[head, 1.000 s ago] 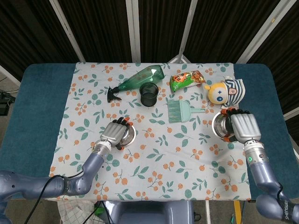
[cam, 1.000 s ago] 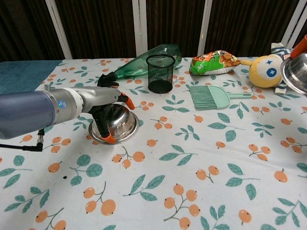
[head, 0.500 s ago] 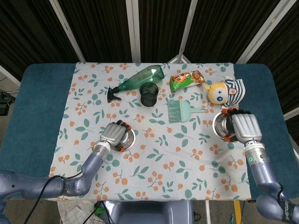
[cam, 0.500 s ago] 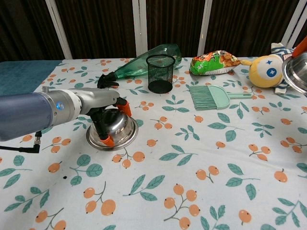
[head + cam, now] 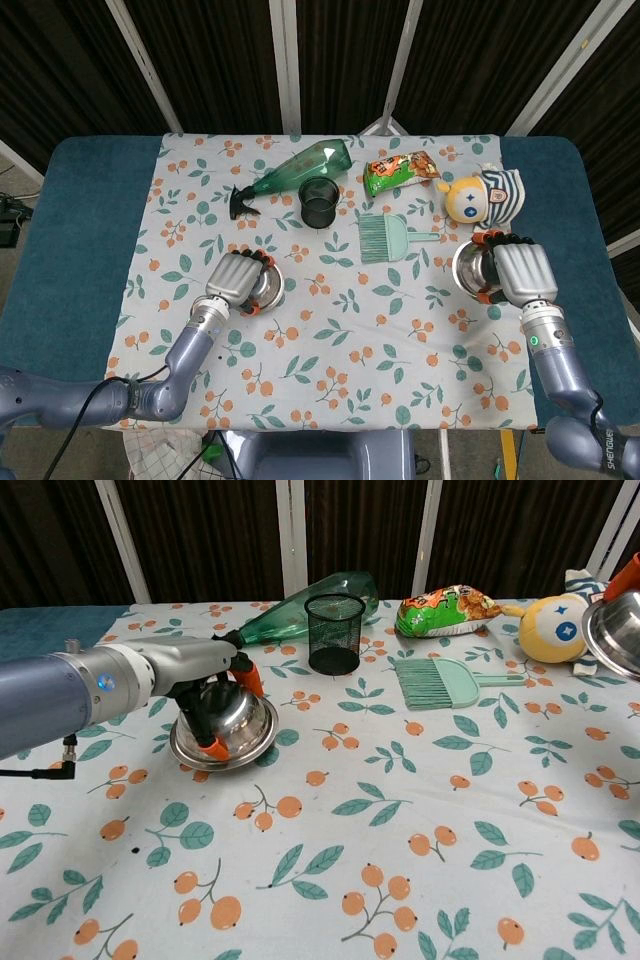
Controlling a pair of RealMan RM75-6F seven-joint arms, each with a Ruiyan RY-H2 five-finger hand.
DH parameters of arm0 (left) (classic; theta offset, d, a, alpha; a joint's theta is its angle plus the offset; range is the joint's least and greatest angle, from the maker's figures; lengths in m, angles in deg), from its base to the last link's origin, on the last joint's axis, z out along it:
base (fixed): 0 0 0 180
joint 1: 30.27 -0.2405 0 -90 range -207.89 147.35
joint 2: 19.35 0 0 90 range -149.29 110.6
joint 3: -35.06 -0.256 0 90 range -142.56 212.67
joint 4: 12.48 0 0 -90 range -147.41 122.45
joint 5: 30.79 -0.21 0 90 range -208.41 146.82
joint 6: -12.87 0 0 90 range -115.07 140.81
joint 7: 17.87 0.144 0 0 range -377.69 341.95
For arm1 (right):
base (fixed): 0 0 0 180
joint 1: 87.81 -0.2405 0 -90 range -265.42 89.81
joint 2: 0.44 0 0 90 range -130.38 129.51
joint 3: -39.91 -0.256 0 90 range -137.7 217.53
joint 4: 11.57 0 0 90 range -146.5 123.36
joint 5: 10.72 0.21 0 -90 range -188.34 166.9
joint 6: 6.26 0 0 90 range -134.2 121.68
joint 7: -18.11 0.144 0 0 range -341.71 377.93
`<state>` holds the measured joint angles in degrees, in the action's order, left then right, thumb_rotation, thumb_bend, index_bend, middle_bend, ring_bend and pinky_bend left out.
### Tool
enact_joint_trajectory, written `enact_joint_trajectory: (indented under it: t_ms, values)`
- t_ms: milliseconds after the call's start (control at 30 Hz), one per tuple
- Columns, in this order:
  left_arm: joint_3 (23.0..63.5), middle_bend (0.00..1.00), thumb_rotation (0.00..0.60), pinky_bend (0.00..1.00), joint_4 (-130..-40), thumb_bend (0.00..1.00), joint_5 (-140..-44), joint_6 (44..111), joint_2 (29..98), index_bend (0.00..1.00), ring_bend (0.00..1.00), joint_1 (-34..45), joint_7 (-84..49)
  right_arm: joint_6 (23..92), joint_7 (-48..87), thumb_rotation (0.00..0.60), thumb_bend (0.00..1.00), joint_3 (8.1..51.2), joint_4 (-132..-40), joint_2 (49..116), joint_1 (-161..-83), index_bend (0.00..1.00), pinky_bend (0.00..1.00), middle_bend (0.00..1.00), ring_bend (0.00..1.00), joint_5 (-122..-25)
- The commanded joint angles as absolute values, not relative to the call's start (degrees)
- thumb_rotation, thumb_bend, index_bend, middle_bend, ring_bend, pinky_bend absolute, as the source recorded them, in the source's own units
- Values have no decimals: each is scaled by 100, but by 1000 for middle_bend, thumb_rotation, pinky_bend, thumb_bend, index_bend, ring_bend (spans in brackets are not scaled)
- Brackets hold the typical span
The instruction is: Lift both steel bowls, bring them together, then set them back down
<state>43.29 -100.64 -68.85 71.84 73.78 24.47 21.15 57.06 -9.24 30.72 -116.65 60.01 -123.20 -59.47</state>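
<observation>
1. Nearest to me, my left hand (image 5: 205,695) grips the left steel bowl (image 5: 226,730) with its fingers (image 5: 213,748) wrapped over the rim. The bowl is only slightly tilted, and I judge it just clear of the desk (image 5: 420,820), over the left side of the floral cloth.
2. My right hand (image 5: 520,272) holds the right steel bowl (image 5: 470,270), fingers curled over its rim from the outer side. In the chest view only an edge of that bowl shows at the right margin, high in the frame, so I take it as lifted.
3. The relation that matters: the two bowls sit well apart along one left-to-right line, each on the inner side of its own hand. Bringing them together means moving both hands inward toward the centre.
4. Both forearms reach forward from the near edge, palms down over the bowls.
5. Farther back, the brush (image 5: 385,238) and the mesh cup (image 5: 319,201) lie beyond that line, out of the path as I judge it.
</observation>
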Motion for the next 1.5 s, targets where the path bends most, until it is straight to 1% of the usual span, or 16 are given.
enact_joint_trajectory:
  t_ms: [33, 167, 300, 433, 600, 733, 900, 1100, 1267, 1367, 1500]
  values:
    - [4402, 400, 600, 475, -10120, 183, -7086, 7253, 7299, 478, 356, 2305, 1790, 5716, -903, 600, 155, 3061, -11659, 6021, -12322, 303, 289, 268, 358, -5967]
    - [4526, 388, 600, 469, -10268, 184, -7276, 7243, 7126, 463, 352, 2142, 1322, 5752, -817, 600, 155, 2985, -11700, 6038, -12337, 303, 289, 268, 358, -6037]
    - [4790, 372, 600, 469, -10517, 184, -7558, 7221, 6952, 458, 340, 1868, 407, 5826, -472, 600, 155, 2815, -11770, 6080, -12325, 303, 289, 268, 358, -6229]
    - [5080, 351, 600, 467, -10755, 183, -8141, 7190, 6849, 454, 326, 1407, -1171, 5883, 161, 600, 155, 2574, -11766, 6178, -12293, 304, 289, 268, 358, -6534]
    - [5506, 349, 600, 463, -10980, 183, -8766, 7205, 6739, 461, 322, 874, -3209, 6072, 367, 600, 155, 2498, -11490, 6490, -12344, 304, 289, 268, 358, -7012]
    - [5663, 349, 600, 463, -10949, 183, -9122, 7204, 6691, 462, 322, 633, -4262, 5982, 779, 600, 155, 2355, -11548, 6588, -12372, 306, 289, 269, 358, -7020]
    - [5819, 349, 600, 451, -10713, 183, -9418, 7058, 6704, 462, 310, 473, -5429, 5739, 1848, 600, 154, 2063, -11682, 6638, -12343, 318, 289, 268, 358, -7008]
    - [5774, 348, 600, 448, -10069, 183, -10126, 7150, 6974, 471, 306, 503, -6244, 5088, 3284, 600, 155, 1776, -11866, 6496, -12330, 319, 288, 268, 358, -7055]
    - [5750, 351, 600, 448, -9658, 183, -10490, 7202, 7273, 470, 304, 633, -6829, 4525, 4606, 600, 155, 1487, -12017, 6363, -12324, 327, 289, 268, 358, -7226]
    - [5692, 351, 600, 448, -9516, 184, -10671, 7222, 7426, 468, 304, 722, -6986, 4356, 5035, 600, 155, 1383, -11993, 6383, -12364, 331, 289, 268, 358, -7343]
    - [5633, 346, 600, 448, -9431, 183, -10864, 7304, 7635, 465, 304, 815, -7217, 4268, 5479, 600, 154, 1275, -11908, 6576, -12454, 332, 289, 269, 358, -7403]
